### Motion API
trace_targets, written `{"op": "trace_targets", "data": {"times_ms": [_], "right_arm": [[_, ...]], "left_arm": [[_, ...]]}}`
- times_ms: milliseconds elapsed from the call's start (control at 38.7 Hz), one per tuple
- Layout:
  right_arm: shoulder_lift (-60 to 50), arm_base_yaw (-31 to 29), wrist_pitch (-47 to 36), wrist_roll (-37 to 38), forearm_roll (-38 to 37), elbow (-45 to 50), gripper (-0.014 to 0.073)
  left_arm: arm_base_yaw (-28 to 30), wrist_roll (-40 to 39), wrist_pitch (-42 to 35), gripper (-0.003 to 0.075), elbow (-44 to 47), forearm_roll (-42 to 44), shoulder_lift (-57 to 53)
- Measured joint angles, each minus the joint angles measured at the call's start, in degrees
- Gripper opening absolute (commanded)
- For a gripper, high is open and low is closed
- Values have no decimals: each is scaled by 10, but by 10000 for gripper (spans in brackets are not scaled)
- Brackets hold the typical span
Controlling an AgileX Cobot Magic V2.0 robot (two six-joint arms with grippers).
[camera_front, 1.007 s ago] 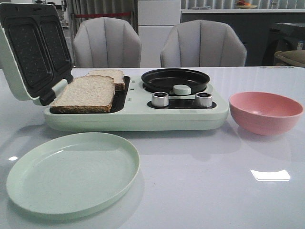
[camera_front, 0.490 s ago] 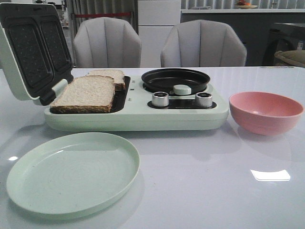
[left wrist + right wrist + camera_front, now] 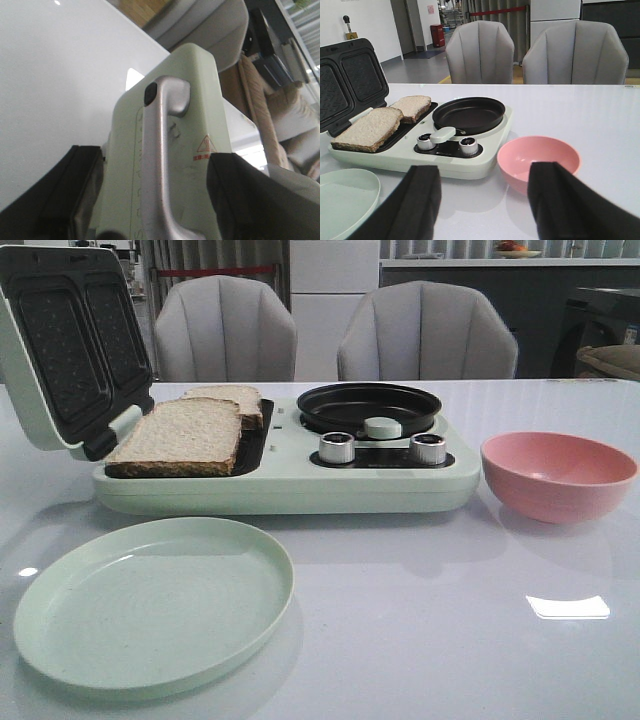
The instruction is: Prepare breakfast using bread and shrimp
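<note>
Both grippers open: left gripper (image 3: 150,220) straddles lid handle (image 3: 157,160); bread (image 3: 180,435) lies flat, slices side by side.

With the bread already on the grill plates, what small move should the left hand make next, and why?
Probably close the fingers on the lid handle: the left hand is open astride it, the lid stands raised, and both bread slices lie on the plates.
</note>
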Motion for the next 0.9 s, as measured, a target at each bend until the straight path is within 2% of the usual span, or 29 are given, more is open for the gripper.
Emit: {"op": "trace_targets", "data": {"times_ms": [361, 465, 619, 723, 903], "right_arm": [[0, 0, 0, 0, 0, 0, 487], [0, 0, 0, 0, 0, 0, 487], [0, 0, 0, 0, 0, 0, 487], [0, 0, 0, 0, 0, 0, 487], [0, 0, 0, 0, 0, 0, 487]], "left_arm": [[-16, 72, 45, 480, -1, -81, 64], [-38, 90, 49, 419, -5, -83, 64], [-77, 98, 23, 273, -7, -72, 64], [-105, 98, 16, 204, -9, -77, 61], [-170, 88, -5, 151, -14, -88, 58]]}}
